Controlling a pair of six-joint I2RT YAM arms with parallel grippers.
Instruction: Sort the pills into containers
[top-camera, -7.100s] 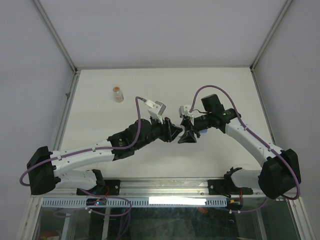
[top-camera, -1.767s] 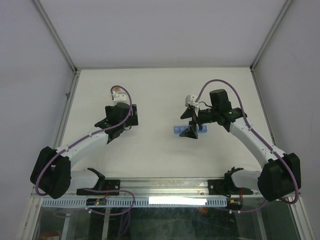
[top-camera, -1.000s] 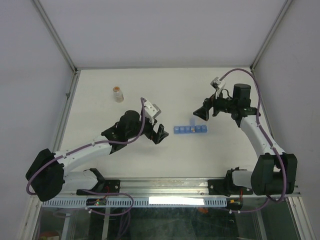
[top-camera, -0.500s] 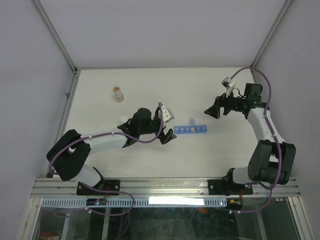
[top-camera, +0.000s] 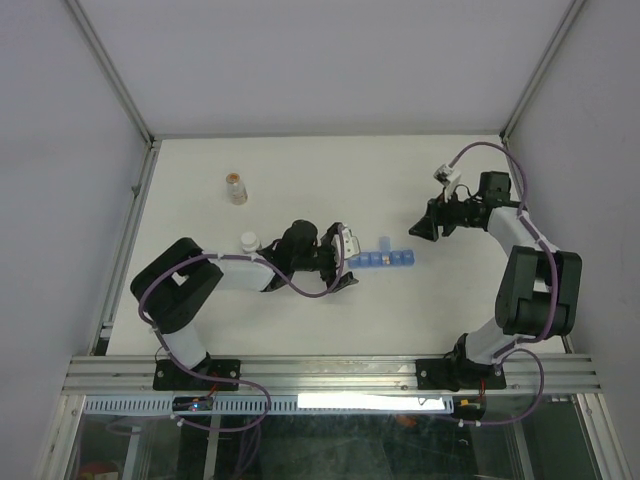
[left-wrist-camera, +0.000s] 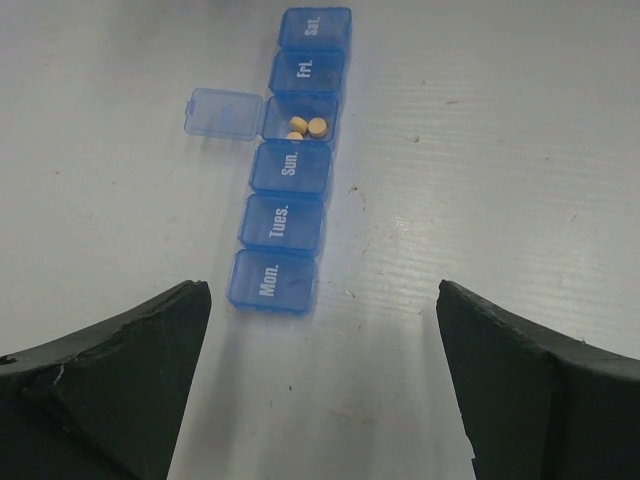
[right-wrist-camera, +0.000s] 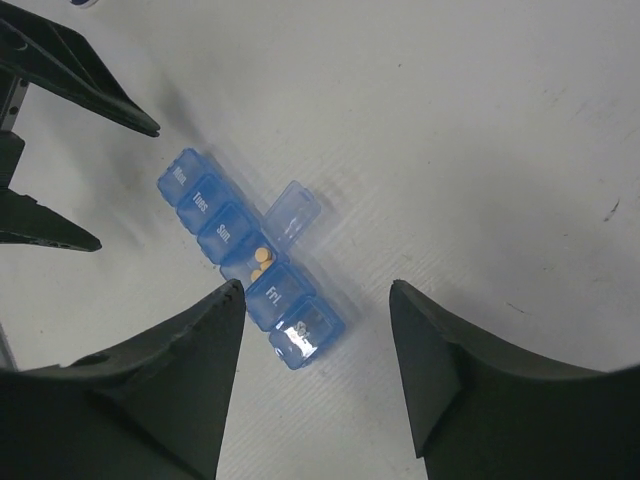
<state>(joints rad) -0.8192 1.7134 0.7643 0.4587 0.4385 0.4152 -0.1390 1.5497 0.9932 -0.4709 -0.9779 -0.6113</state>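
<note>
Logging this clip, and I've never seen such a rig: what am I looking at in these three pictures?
Two robot arms are bolted to a table. One picture looks down from overhead. The other two come from a camera on each wrist, and the dark wedges in them are the fingers. On the table lie a blue pill strip, a small bottle and a white cap. One lid of the strip is open, with tan pills inside. The left gripper and right gripper are open and hold nothing.
</note>
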